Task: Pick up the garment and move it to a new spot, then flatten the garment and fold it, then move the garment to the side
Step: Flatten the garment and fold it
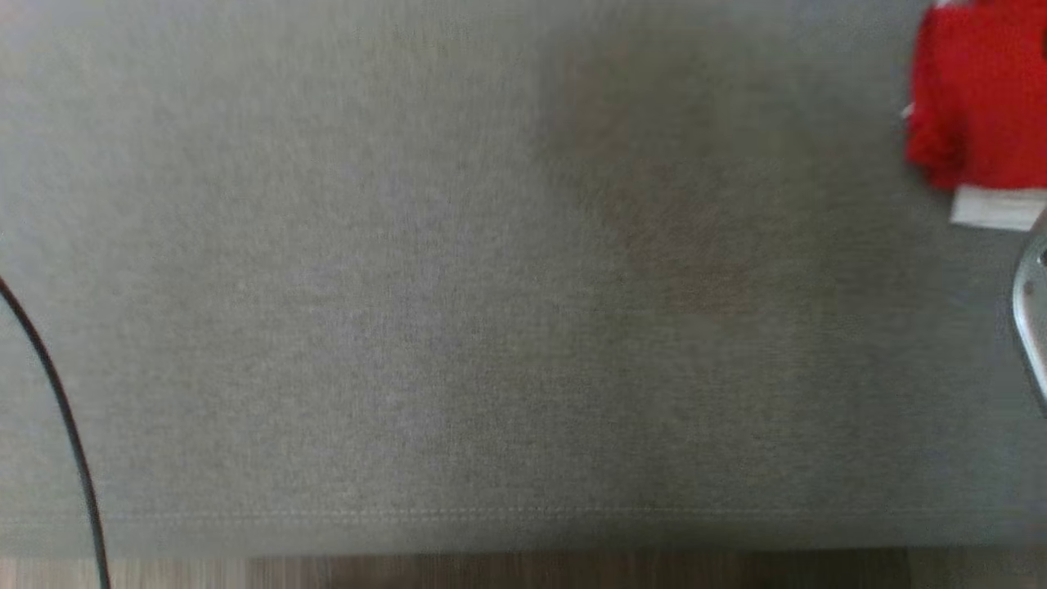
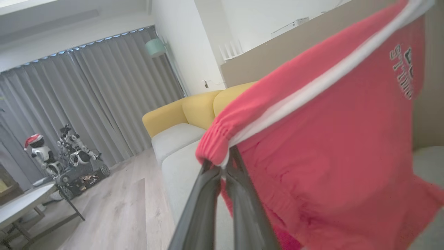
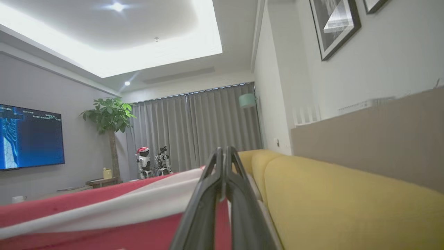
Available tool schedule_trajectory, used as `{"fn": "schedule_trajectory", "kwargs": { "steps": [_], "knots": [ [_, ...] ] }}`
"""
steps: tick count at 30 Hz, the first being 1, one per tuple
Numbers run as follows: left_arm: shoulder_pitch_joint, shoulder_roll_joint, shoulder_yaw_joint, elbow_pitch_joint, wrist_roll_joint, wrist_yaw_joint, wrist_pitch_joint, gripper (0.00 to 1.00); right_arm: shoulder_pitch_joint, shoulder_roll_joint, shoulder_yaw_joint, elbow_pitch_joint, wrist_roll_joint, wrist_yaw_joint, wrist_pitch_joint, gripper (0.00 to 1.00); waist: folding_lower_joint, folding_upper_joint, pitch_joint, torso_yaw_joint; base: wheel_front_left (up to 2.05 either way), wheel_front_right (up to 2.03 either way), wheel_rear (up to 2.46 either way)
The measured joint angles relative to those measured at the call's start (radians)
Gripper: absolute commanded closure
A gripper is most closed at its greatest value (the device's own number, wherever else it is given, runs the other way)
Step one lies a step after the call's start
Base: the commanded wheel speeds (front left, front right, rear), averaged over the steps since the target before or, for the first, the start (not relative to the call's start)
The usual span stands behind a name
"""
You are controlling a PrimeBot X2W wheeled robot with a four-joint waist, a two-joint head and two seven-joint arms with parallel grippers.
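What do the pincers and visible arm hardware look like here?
Left pincer and right pincer: each has two long, slim, dark grey fingers tapering to narrow tips, with no markings visible. Head view: a silvery rounded arm part with small dark dots at the right edge, and a thin black cable curving at the left edge.

Dark lettering [image 2: 403, 73] on the red garment [image 2: 329, 156] shows an S and a T; the rest is unreadable. Text on the television screen [image 3: 31, 137] is too small to read.
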Motion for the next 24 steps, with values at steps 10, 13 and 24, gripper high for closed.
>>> {"fn": "schedule_trajectory", "kwargs": {
  "steps": [10,13,24],
  "knots": [
    [0.039,-0.093,-0.1,0.254,0.099,-0.004,-0.244,1.0,0.044,0.001,0.077,0.389,0.092,0.0,-0.203,1.0,-0.0002,-0.0001,0.131,0.053,0.0,0.0,0.0],
    [0.08,-0.094,-0.155,0.277,0.128,-0.004,-0.249,1.0,0.078,0.001,0.121,0.444,0.112,0.0,-0.21,1.0,-0.0003,0.0,0.13,0.059,0.0,0.0,0.0],
    [0.368,-0.099,-0.325,0.297,0.099,-0.012,-0.251,1.0,0.264,-0.001,0.267,0.639,0.149,0.0,-0.193,1.0,-0.0004,0.0,0.058,0.06,0.0,0.0,0.0]
  ]
}}
